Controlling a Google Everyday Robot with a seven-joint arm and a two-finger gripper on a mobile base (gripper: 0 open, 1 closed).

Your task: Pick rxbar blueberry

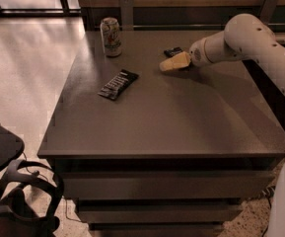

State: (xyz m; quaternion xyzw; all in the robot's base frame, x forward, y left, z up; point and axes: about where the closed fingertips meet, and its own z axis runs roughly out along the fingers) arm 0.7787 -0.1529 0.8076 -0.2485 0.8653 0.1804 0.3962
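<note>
The rxbar blueberry (173,51) is a small dark wrapper lying flat at the back middle of the table (181,127). My gripper (173,63) reaches in from the right on a white arm (245,38). It hovers just in front of the bar, low over the table, with its pale tan tip pointing left. The bar is partly hidden behind the gripper. Nothing is visibly held.
A drink can (111,36) stands at the table's back left. A longer black bar wrapper with white lettering (118,84) lies left of centre. A wall with a rail runs behind the table. Floor and dark gear (18,201) are at the lower left.
</note>
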